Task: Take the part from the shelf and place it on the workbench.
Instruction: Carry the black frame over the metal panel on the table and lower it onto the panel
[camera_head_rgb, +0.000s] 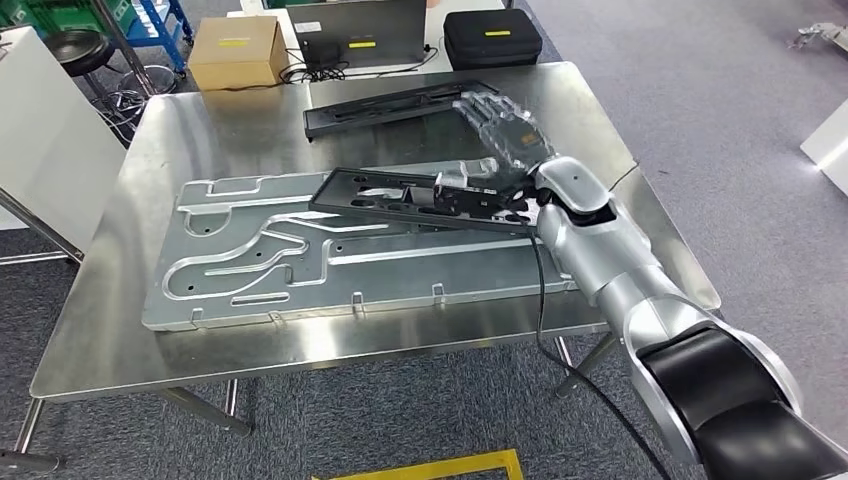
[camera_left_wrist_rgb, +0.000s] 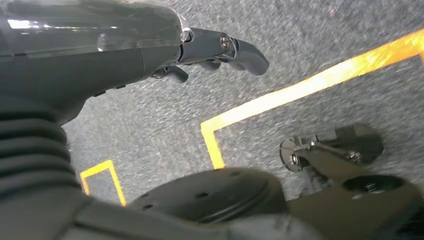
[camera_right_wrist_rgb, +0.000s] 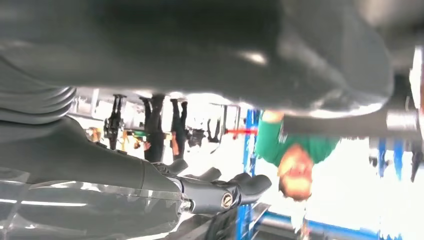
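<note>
Your landmark is the large grooved aluminium plate (camera_head_rgb: 330, 255) lying flat on the steel workbench (camera_head_rgb: 130, 330). Your right hand (camera_head_rgb: 500, 150) reaches in over the plate's far right corner and is open above the black part (camera_head_rgb: 420, 200), a long flat frame, at its right end: the thumb is over the part's top and the fingers (camera_head_rgb: 495, 115) stretch out flat beyond it. The part sits tilted across the plate's far edge, its right end lying on the plate. A second black frame (camera_head_rgb: 400, 105) lies on the workbench beyond the plate. Your left hand (camera_left_wrist_rgb: 215, 50) hangs above grey carpet (camera_left_wrist_rgb: 300, 35) with yellow floor tape (camera_left_wrist_rgb: 300, 87), fingers loosely curled, holding nothing.
</note>
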